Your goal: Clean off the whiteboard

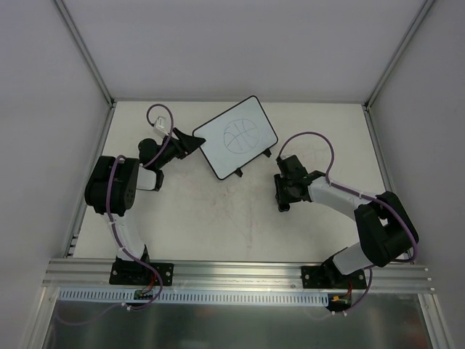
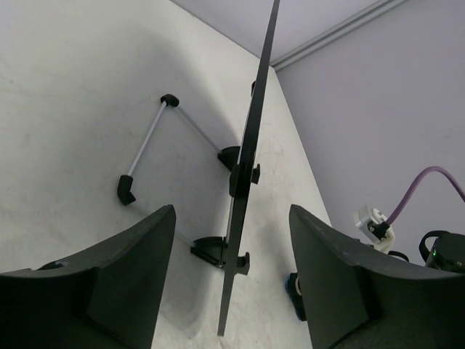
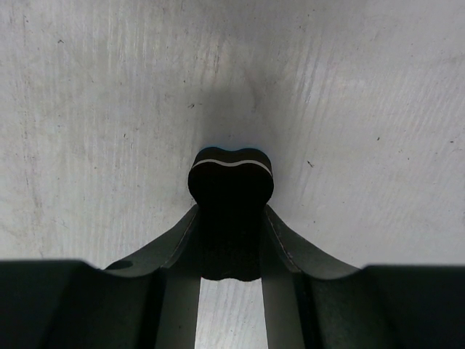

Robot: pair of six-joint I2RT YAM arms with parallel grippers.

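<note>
The board (image 1: 236, 137) stands at the far middle of the table (image 1: 218, 225), its drawing (image 1: 242, 134) whole; wiping looks unstarted. The left gripper (image 1: 193, 139) straddles the board's left edge, spread wide. The right gripper (image 3: 231, 218), just right of the board, clamps the eraser (image 3: 231, 182).

No text, label, brand name or number is legible to us in any of the three views. The only mark we log is on the whiteboard (image 1: 236, 136), seen from the top view. It is a thin hand-drawn circle crossed by curved lines, with no letters or digits in or around it. From the left wrist view the board is edge-on, so we cannot see its face.
</note>
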